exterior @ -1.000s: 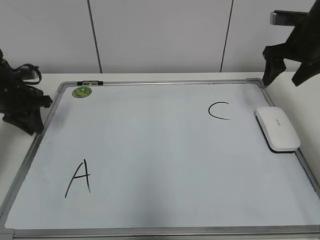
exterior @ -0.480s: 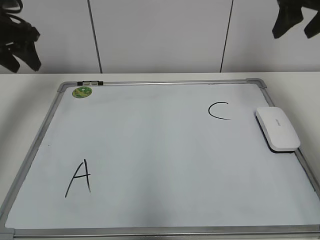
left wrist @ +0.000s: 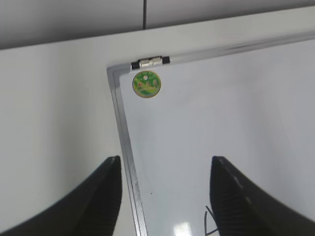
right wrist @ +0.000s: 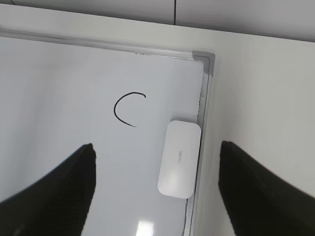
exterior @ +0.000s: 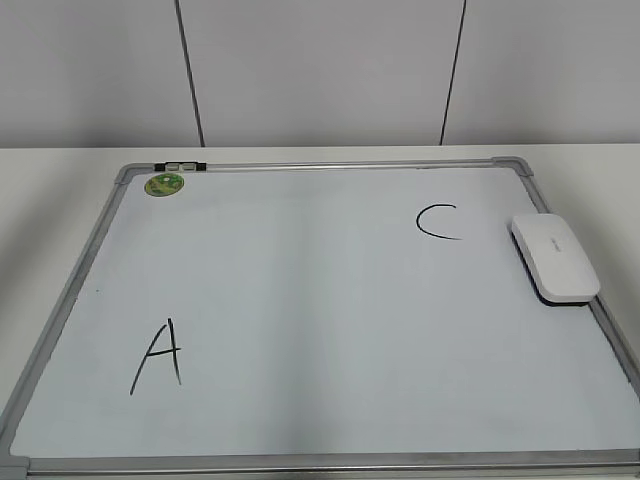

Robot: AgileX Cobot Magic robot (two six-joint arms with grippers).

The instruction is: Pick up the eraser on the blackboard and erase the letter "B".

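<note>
I work in a plain lab or office room: a white table (exterior: pixel 60 190) under my grippers, pale panelled walls (exterior: pixel 320 70) with dark seams beyond them, and a framed board (exterior: pixel 300 300) lying flat below me.

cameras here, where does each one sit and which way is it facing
Exterior: in front, slanting down on the grey-framed white board; no arm shows.
Left wrist: above the board's far-left corner, left hand open; shares the round green magnet with exterior.
Right wrist: above the far-right corner, right hand open; shares the white rounded plastic eraser.
</note>
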